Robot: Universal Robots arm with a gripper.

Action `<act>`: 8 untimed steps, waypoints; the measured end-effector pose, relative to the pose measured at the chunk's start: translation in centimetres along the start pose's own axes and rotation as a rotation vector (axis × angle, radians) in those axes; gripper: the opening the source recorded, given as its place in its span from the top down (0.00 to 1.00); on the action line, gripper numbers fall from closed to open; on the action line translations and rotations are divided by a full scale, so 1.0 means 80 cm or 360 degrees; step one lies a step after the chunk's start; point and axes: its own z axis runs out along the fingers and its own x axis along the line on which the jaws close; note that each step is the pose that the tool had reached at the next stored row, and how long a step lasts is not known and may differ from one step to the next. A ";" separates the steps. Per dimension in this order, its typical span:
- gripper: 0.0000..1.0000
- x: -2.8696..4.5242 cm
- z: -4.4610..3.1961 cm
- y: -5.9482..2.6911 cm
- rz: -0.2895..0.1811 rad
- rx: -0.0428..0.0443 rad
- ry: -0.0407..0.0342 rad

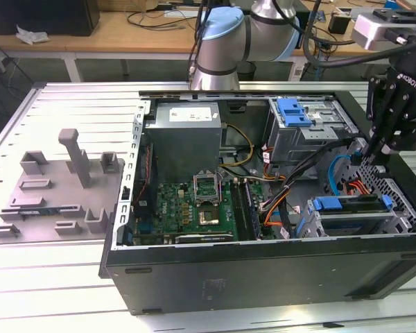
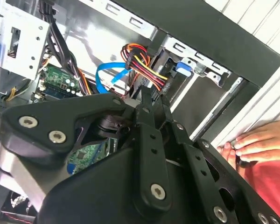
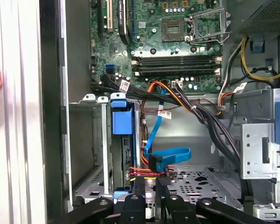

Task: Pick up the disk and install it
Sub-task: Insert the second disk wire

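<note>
The disk [image 1: 351, 220], a grey drive in a blue carrier frame, sits in the lower bay at the exterior view's right end of the open computer case [image 1: 263, 274]. In the first wrist view the disk [image 3: 122, 122] shows edge-on, with its blue carrier end towards the camera. My black gripper [image 1: 361, 157] hangs inside the case just above and behind the bay. Its fingers stand close together, slightly open, with nothing held. In the second wrist view the gripper [image 2: 152, 98] points at a bundle of red, yellow and black power wires [image 2: 144, 63]. In the first wrist view my gripper [image 3: 150, 185] is beside the disk's rear end.
A person's hand [image 2: 256, 142] is over the table beside the case. An upper metal drive cage with a blue latch [image 1: 295, 111], a blue data cable [image 3: 170, 156], the motherboard [image 1: 194, 208] and a power supply [image 1: 187, 132] crowd the case. A grey fixture plate [image 1: 55, 191] lies on the table.
</note>
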 end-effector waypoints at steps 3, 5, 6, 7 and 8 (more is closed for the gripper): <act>0.85 -0.0097 -0.0012 -0.002 -0.0007 0.0001 0.0014; 0.85 -0.0125 -0.0016 -0.004 -0.0010 0.0001 0.0019; 0.85 -0.0141 -0.0018 -0.006 -0.0012 0.0001 0.0020; 0.85 -0.0148 -0.0018 -0.008 -0.0012 0.0001 0.0021; 0.85 -0.0152 -0.0019 -0.009 -0.0012 0.0001 0.0021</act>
